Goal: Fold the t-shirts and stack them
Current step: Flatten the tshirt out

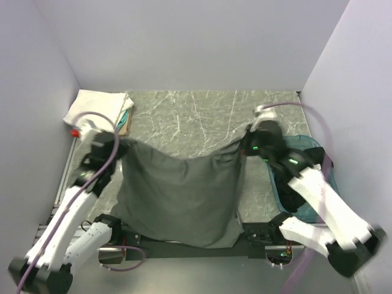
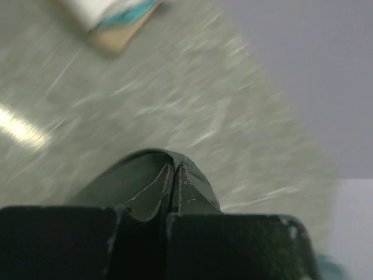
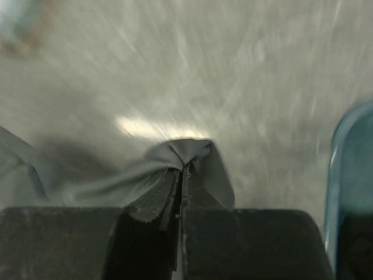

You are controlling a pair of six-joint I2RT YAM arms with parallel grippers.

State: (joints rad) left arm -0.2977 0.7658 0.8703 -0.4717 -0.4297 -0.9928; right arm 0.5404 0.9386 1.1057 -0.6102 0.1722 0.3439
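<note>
A dark charcoal-grey t-shirt (image 1: 180,196) hangs stretched between my two grippers above the marble table, its lower part draped down to the near edge. My left gripper (image 1: 121,144) is shut on its left top corner; in the left wrist view the cloth (image 2: 145,175) wraps over the closed fingertips. My right gripper (image 1: 245,146) is shut on the right top corner; in the right wrist view the cloth (image 3: 192,154) folds over the closed tips. A folded white t-shirt (image 1: 95,107) lies on a teal one at the far left corner.
The folded stack rests on a brown t-shirt, also seen in the left wrist view (image 2: 116,38). A teal plastic bin (image 1: 306,177) stands at the right under the right arm, its rim in the right wrist view (image 3: 349,175). Grey walls enclose the table (image 1: 202,116).
</note>
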